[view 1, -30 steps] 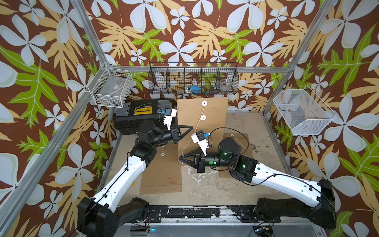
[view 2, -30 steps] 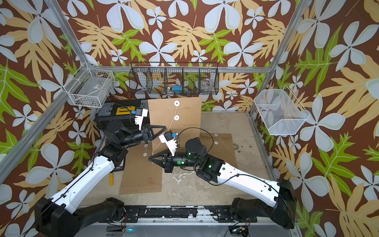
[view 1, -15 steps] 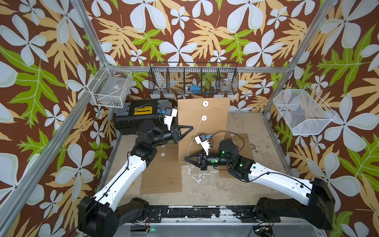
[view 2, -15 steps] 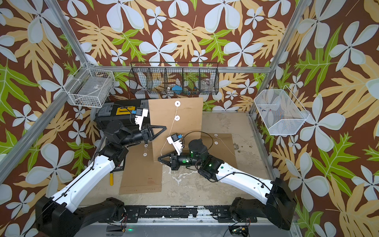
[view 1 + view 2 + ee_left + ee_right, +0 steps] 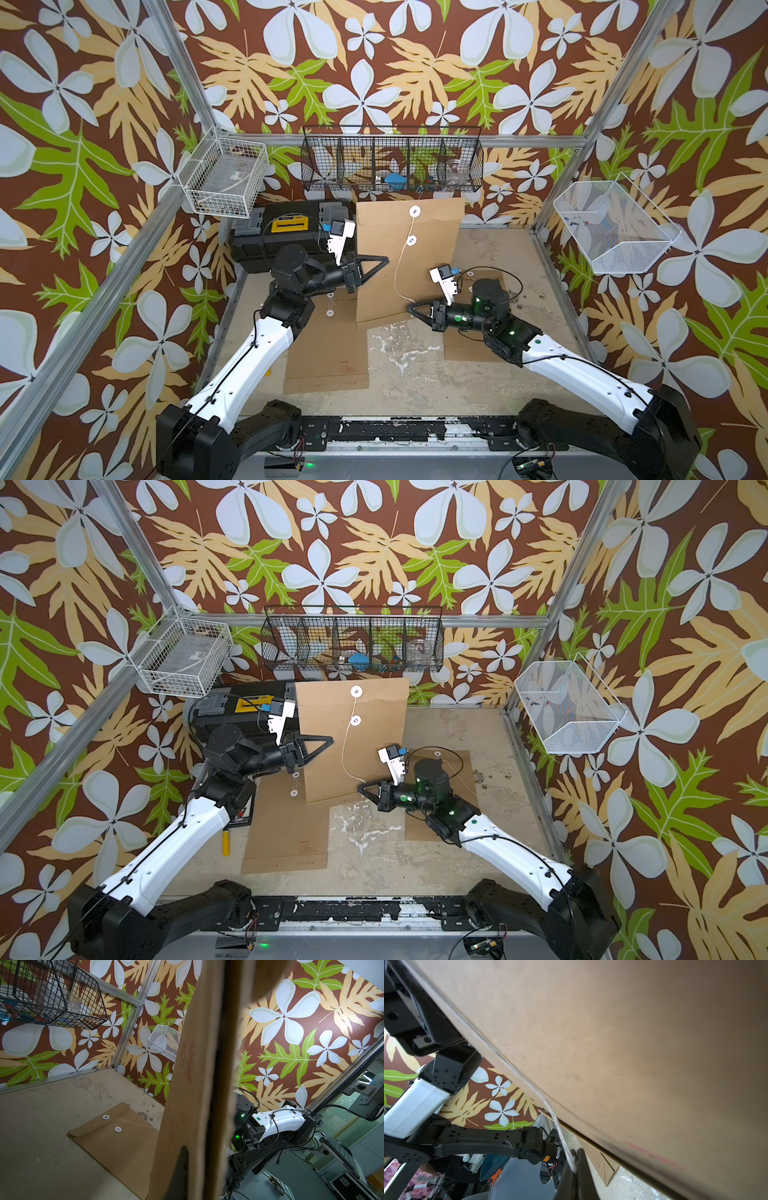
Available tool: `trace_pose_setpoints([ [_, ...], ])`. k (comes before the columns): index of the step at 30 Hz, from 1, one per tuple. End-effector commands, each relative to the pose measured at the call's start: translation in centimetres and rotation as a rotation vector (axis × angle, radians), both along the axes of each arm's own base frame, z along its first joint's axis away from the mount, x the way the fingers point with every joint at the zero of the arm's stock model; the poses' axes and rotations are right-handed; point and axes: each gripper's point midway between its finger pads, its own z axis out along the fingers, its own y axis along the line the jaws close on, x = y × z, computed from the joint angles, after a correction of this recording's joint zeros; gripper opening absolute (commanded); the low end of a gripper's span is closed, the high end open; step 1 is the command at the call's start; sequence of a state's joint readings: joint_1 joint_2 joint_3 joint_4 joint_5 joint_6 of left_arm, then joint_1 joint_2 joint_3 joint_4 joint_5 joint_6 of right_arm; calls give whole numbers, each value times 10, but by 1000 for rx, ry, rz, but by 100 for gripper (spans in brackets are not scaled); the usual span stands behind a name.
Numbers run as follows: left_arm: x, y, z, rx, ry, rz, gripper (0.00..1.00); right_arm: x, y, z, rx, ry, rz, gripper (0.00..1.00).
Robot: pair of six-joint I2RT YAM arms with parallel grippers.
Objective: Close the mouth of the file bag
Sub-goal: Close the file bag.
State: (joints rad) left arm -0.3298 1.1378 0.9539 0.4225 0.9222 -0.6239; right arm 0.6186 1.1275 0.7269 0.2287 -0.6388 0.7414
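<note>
Two clamped jaws, left holding bag (image 5: 432, 249), right string (image 5: 395, 272)

In a top view, a brown file bag (image 5: 374, 746) is held nearly upright above the desk (image 5: 374, 854), its lower edge off the surface. The left hand (image 5: 329, 740) is closed on the bag's left edge. A white string (image 5: 343, 754) hangs from the upper button (image 5: 356, 692), passes the lower button (image 5: 355, 720) and curves down to the right hand (image 5: 361, 788), which pinches its end. Two more bags lie flat, one under the left arm (image 5: 286, 837) and one under the right arm (image 5: 457, 766).
</note>
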Motion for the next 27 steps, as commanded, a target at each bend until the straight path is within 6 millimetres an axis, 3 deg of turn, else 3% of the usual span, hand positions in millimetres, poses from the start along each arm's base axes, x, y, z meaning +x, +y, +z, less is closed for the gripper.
trace_pose_setpoints([
  [1, -5, 2, 8, -14, -39, -13, 0, 5, -11, -4, -18, 1, -26, 0],
  [8, 1, 5, 11, -29, -33, 19, 0, 5, -17, -8, -29, 11, -40, 0],
  [11, 20, 8, 0, 24, -14, 104, 0, -1, -13, -1, -41, -12, -28, 0],
  [16, 45, 10, -27, 108, 41, 186, 0, -18, 14, 16, -120, -111, 8, 0],
  [27, 49, -1, -38, 144, 42, 154, 0, -62, 82, 35, -199, -265, 196, 0],
])
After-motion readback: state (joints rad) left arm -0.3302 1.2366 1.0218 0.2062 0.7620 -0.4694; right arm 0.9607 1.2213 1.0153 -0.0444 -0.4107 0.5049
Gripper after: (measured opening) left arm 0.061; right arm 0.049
